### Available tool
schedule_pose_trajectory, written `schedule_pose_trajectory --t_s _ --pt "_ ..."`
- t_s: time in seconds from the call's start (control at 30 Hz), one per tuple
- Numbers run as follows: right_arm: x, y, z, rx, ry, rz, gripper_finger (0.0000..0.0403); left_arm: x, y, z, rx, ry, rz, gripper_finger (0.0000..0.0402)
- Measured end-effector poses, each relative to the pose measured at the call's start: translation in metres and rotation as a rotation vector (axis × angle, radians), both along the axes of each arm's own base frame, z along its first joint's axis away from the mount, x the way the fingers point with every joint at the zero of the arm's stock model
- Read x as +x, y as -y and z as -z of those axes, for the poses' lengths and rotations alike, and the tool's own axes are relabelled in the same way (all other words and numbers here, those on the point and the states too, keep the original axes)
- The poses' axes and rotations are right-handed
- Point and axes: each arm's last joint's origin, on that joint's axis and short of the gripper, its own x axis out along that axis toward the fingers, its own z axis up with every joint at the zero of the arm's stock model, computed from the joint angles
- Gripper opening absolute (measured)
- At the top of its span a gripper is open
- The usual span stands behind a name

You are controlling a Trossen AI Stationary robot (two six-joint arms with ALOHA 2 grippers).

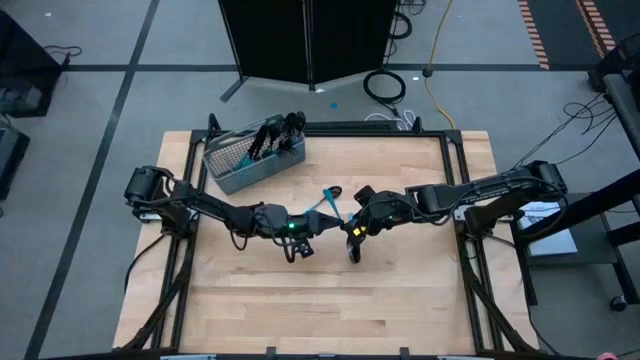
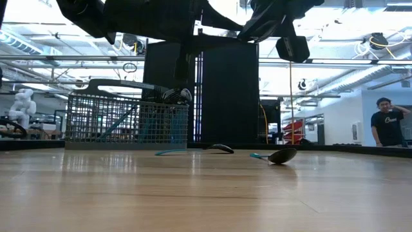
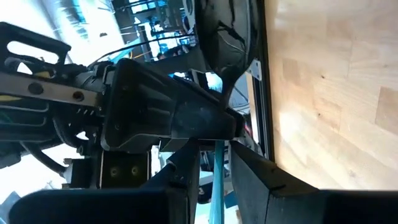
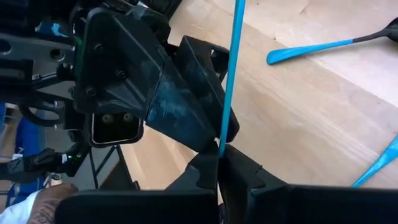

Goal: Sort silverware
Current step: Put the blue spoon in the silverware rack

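High view, nearest first: around mid-table, meeting the left gripper [image 3: 214, 180] and the right gripper [image 4: 217, 165] tip to tip, well clear of the table's [image 1: 400, 300] front edge. Pinching one blue-handled spoon [image 4: 230, 74] with the right one, up off the wood. Right fingers pressed together on the handle near its dark neck; left fingers part open around the same handle a bit further along, dark bowl poking out past the right ones. Just behind the grippers, toward the back edge, lying flat on the wood: a loose spoon [image 2: 277, 156] and a second blue-handled piece [image 2: 193, 151], near each other but not touching. Can't tell fork or spoon on that one. Farthest back, by the back-left corner: a wire basket [image 1: 235, 170] with more silverware [image 1: 275, 135] standing upright in it.
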Motion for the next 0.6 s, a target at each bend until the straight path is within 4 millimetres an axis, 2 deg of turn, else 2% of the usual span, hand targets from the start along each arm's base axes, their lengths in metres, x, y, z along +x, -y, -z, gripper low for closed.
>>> schedule_pose_trajectory --t_s 0.6 --pt "0.0035 -0.0009 0.0020 0.022 0.007 -0.006 0.0000 0.0000 -0.0004 0.0001 0.030 -0.004 -0.012 0.0079"
